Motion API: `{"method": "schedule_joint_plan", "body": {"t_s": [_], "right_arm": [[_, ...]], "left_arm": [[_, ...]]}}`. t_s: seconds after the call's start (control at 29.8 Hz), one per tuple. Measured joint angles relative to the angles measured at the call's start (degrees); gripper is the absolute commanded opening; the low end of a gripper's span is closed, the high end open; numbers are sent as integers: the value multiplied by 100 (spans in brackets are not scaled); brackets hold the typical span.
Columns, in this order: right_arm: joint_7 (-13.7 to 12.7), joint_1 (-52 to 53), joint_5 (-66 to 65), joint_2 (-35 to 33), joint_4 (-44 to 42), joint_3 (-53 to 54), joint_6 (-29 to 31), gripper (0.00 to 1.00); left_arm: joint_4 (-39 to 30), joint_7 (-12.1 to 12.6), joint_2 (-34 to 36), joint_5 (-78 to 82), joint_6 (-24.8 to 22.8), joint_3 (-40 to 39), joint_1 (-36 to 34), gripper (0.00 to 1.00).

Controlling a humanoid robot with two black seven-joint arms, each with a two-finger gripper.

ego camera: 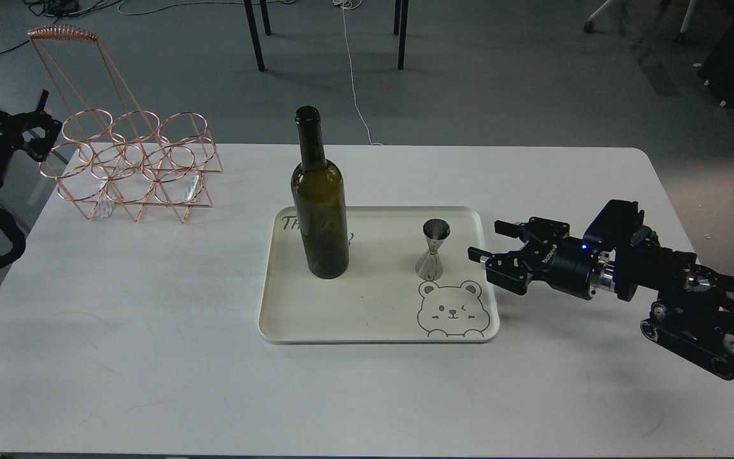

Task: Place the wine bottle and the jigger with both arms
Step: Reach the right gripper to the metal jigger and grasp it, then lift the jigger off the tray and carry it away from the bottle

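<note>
The wine bottle (pixel 320 210), tall dark olive-green glass, stands upright on the left part of a cream tray (pixel 373 312). The jigger (pixel 434 250), small and silver, stands upright on the tray's right part above a bear drawing. My right gripper (pixel 487 241) is open and empty, just right of the tray's right edge, its fingers pointing left toward the jigger, a short gap away. My left gripper (pixel 45 131) is at the far left edge beside the copper rack, off the table's corner; its fingers are dark and hard to tell apart.
A copper wire bottle rack (pixel 134 167) with a tall handle stands at the table's back left. The white table (pixel 150 357) has a rounded back right corner. Chair and table legs (pixel 255 35) and a cable stand on the floor behind.
</note>
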Motion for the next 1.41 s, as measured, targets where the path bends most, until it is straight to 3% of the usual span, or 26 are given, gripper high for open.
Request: {"method": "schedule_joint_plan", "body": {"t_s": [0.27, 0.67, 1.11, 1.41], "right_arm": [[0, 393, -23, 845, -691, -488, -5, 68], [1, 408, -26, 1167, -981, -616, -4, 45], [2, 469, -28, 1242, -1056, -639, -34, 7], [1, 596, -31, 1238, -1177, -673, -326, 3]], "left_arm": [[36, 0, 22, 14, 0, -7, -8, 98], [50, 0, 32, 18, 0, -7, -10, 98], [58, 0, 32, 20, 0, 2, -59, 98], [58, 2, 33, 19, 0, -2, -83, 98]]}}
